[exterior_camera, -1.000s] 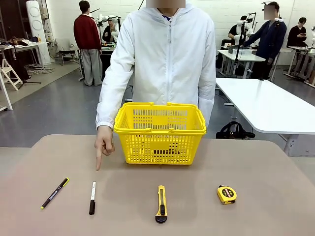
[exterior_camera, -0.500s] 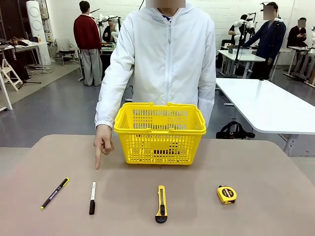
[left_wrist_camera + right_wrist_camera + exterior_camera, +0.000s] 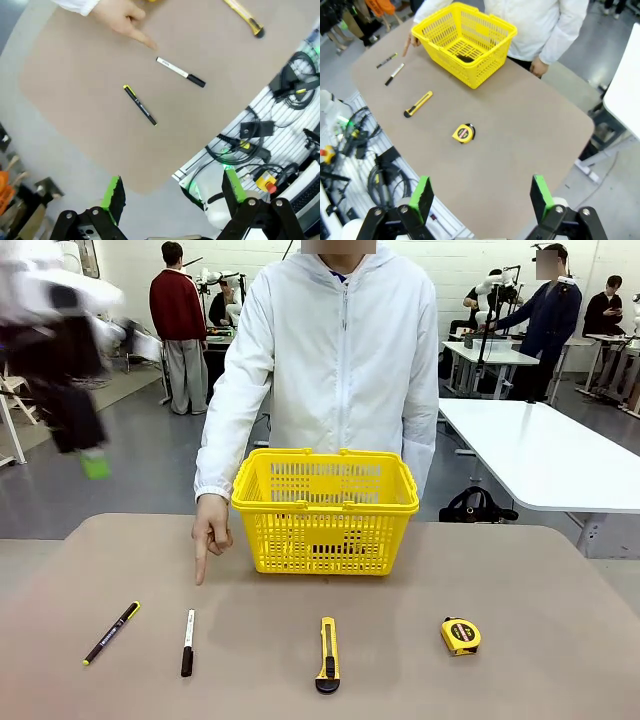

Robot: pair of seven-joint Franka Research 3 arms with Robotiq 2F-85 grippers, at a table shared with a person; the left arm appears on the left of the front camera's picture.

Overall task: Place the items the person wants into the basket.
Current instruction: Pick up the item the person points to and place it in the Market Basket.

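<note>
Up high, left of the basket (image 3: 325, 540), the left gripper (image 3: 172, 192) hangs with its jaws spread wide, holding nothing. High to the right of the basket, the right gripper (image 3: 480, 197) is spread wide too. Just left of the basket the person's hand (image 3: 210, 530) points down toward the white marker (image 3: 187, 642). The black pen (image 3: 112, 632) lies further left. Both lie on the table (image 3: 500, 580).

A yellow plastic basket (image 3: 325, 540), its lattice walls faintly glossy, stands on a smooth, matt beige counter (image 3: 540, 580) before a person (image 3: 345, 390) in a white jacket (image 3: 240, 410) of smooth, lightly creased cloth. The black pen (image 3: 112, 632) and the white-barrelled marker (image 3: 188, 641) look like smooth plastic, as do the yellow utility knife (image 3: 328, 653) and the tape measure (image 3: 460, 636), whose casing carries a slight sheen.
</note>
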